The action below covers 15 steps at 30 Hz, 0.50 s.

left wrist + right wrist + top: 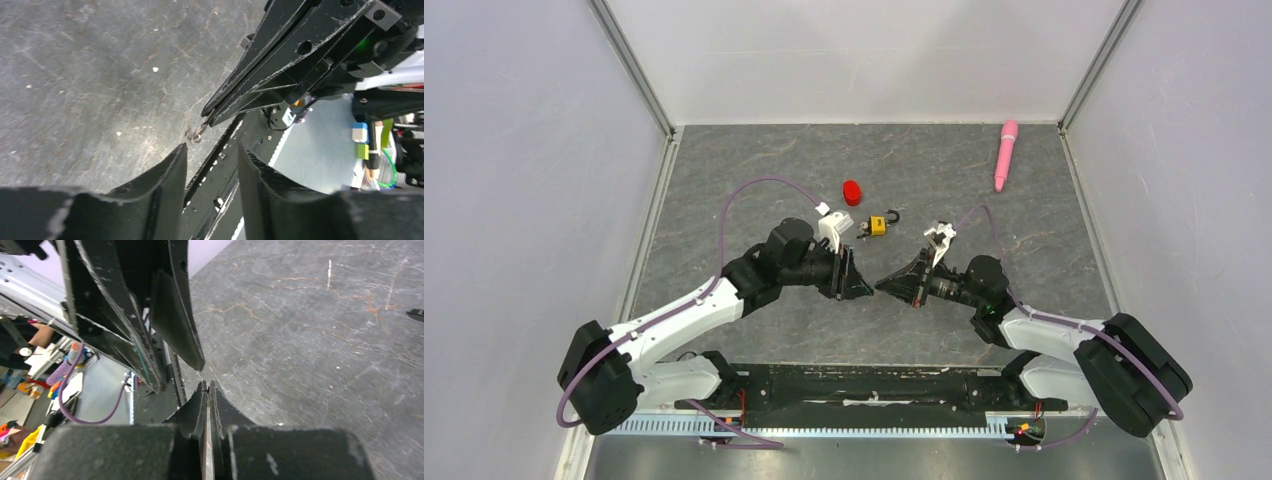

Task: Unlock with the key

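Centre of top view: both arms tip to tip over grey table (724,180). Right gripper (207,112) clamped tight, the key (197,134) pinched at its very tip, a small silvery piece sticking out below the jaws, mid-frame in the left wrist view. Left gripper (212,150) has fingers parted, nothing between them, just beneath the key and not touching it. Yellow padlock (879,225) lies just above the grippers, shackle to the right. Red cap (852,192) near padlock; pink pen (1005,155) upper right.

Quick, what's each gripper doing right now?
Left gripper: open, holding nothing.
Right gripper: shut on the key.
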Motion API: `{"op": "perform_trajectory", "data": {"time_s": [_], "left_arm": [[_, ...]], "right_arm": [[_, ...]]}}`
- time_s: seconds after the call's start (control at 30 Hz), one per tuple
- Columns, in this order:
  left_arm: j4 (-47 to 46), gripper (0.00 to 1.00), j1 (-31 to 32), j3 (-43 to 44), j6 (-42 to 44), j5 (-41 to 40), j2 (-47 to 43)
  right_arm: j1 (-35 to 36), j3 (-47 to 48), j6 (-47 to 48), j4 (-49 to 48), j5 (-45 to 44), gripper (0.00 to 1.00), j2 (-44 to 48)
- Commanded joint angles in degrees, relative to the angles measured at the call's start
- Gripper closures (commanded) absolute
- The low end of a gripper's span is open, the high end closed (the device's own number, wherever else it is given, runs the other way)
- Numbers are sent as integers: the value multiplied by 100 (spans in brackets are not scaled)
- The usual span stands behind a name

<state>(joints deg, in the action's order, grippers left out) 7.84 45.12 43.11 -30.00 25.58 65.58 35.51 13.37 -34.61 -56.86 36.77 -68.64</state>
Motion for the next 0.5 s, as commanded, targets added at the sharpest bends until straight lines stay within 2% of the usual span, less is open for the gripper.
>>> {"op": "perform_trajectory", "data": {"time_s": [0.0,0.13,0.37,0.47], "left_arm": [[268,48,23,162,-317,-501,-265],[589,37,23,202,-961,-958,-287],[314,37,23,-223,-2036,-1246,-343],[-82,37,32,-536,-2588,-1347,-367]], "right_arm": [[9,310,767,848,-473,100,277],[13,462,1107,1374,-766,100,394],[12,742,1078,1991,-1327,100,469],[9,795,898,2101,-1609,100,526]]}}
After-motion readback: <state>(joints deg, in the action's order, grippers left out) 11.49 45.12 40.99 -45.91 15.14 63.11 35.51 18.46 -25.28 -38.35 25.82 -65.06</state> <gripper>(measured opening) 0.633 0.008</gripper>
